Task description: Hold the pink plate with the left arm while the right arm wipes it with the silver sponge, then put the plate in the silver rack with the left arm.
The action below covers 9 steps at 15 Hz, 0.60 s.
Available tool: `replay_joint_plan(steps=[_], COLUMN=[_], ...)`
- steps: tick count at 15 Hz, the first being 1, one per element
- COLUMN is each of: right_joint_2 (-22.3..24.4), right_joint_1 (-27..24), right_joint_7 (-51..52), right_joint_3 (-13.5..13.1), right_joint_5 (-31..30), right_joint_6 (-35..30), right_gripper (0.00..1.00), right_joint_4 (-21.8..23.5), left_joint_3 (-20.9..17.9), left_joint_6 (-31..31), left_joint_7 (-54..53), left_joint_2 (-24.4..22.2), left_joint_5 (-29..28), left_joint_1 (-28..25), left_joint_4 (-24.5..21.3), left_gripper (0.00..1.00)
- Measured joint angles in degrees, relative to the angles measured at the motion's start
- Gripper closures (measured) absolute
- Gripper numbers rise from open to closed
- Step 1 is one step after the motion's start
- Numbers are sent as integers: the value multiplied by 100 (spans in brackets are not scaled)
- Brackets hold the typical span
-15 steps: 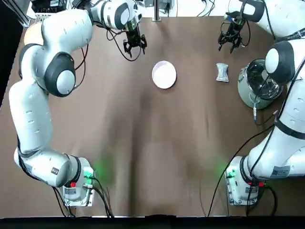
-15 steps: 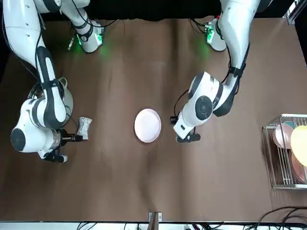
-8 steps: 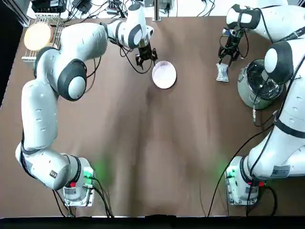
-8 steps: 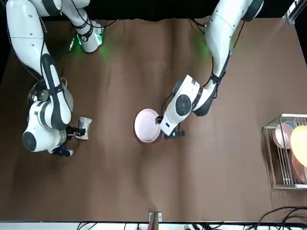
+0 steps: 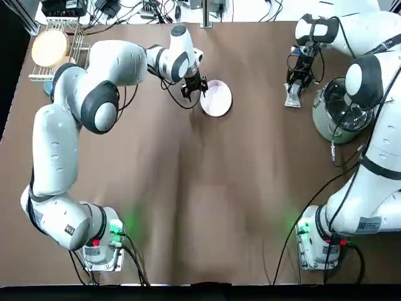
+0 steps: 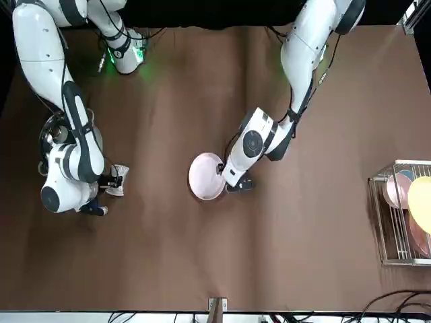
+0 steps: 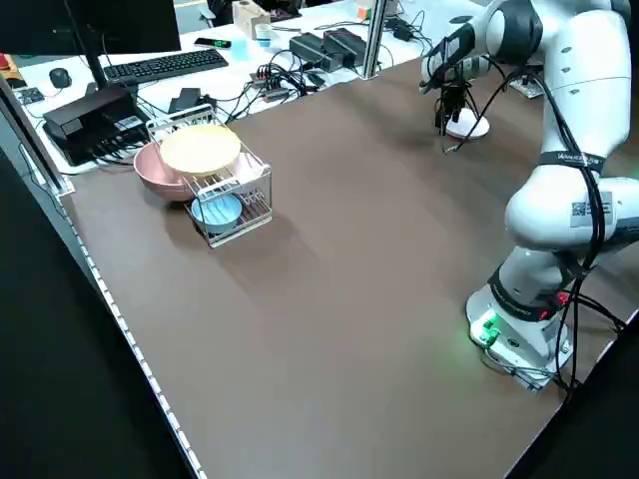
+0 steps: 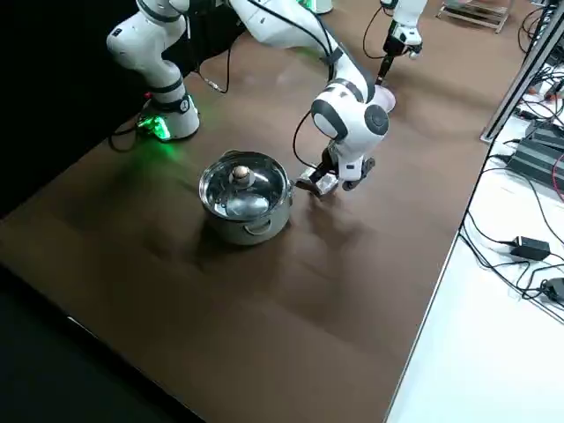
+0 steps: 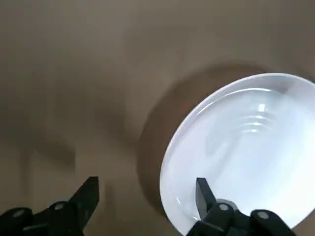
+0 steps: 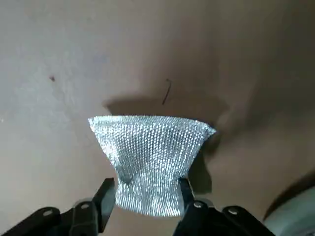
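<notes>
Two tools are each poised on their own thing. Over on the left, the left tool (image 9: 142, 196) stands apart astride the near rim of the pink plate (image 5: 217, 98), lying flat mid-counter; to the right, the right tool (image 10: 147, 194) brackets the silver sponge's (image 10: 152, 160) pinched waist, not yet clamped.

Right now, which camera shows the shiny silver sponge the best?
The right wrist view: the silver sponge sits large near the picture's middle, its crinkly mesh clear, between the right gripper's open fingers. The top view, front view and right side view show only a tiny grey scrap. The left views miss it.
</notes>
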State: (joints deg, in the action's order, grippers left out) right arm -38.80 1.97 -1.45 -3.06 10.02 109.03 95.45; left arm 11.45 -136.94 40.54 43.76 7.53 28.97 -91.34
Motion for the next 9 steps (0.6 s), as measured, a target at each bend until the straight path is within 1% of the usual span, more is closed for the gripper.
replay_joint_plan(steps=[1,2,4,5,7,8,9], right_joint_2=[-38,-73,-98,-97,-97,-98,-97], right_joint_1=[1,4,5,5,5,4,4], right_joint_7=[0,0,-2,-3,-9,-12,-13], right_joint_3=[1,3,1,-1,-2,-2,-1], right_joint_5=[0,0,0,0,0,0,0], right_joint_6=[66,91,96,96,84,82,82], right_gripper=[41,42,52,68,85,91,91], right_joint_4=[1,1,1,0,0,1,1], left_joint_3=[0,0,-2,-3,-23,-45,-49], left_joint_6=[-21,-30,-110,-170,-269,-278,-279], left_joint_7=[6,10,42,72,112,117,119], left_joint_2=[26,43,96,138,231,242,242], left_joint_5=[0,0,0,0,-4,-6,-6], left_joint_1=[8,9,14,31,99,119,119], left_joint_4=[-1,-1,-1,-2,-1,-1,0], left_gripper=[16,22,24,24,24,26,27])
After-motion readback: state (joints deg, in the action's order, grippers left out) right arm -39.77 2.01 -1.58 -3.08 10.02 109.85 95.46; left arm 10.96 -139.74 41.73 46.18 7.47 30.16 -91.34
